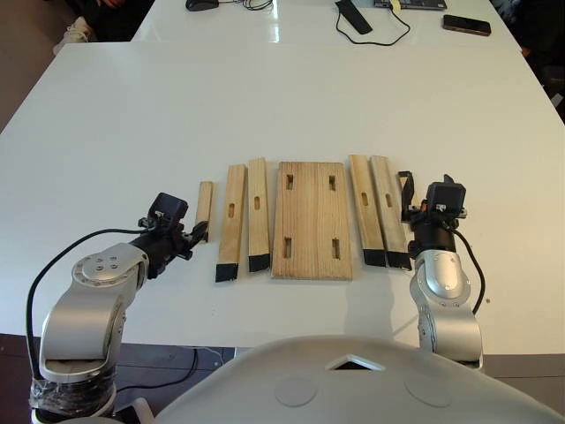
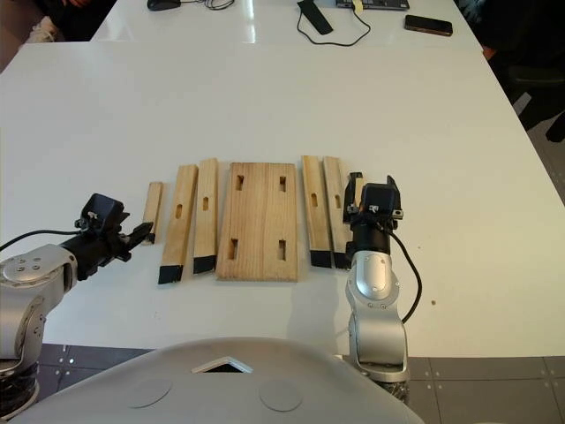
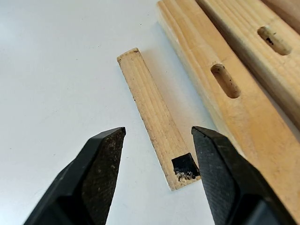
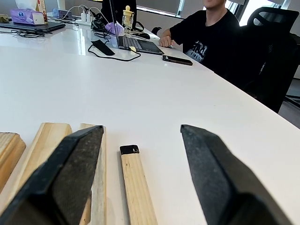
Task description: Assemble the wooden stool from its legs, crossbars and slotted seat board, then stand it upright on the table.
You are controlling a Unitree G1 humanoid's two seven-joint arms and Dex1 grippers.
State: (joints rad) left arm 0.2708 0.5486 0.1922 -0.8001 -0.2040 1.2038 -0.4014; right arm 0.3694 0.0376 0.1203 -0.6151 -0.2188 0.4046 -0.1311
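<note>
While the short crossbar [image 3: 149,110] lies flat on the worktop [image 1: 106,132] just left of the legs [image 1: 234,221], its length pointing straight away, the left claw [image 3: 159,136], on the nearer arm, hangs released around the crossbar's near, black-marked end.

The white table [image 1: 132,115] carries the slotted seat board [image 1: 311,219], lying flat. At its 9 o'clock lie two legs [image 1: 232,221] and a short crossbar [image 1: 204,205]. At its 3 o'clock lie two more legs [image 1: 364,208] and a second crossbar [image 4: 136,183]. Far off toward 1 o'clock rests what looks like a phone [image 1: 466,25].
</note>
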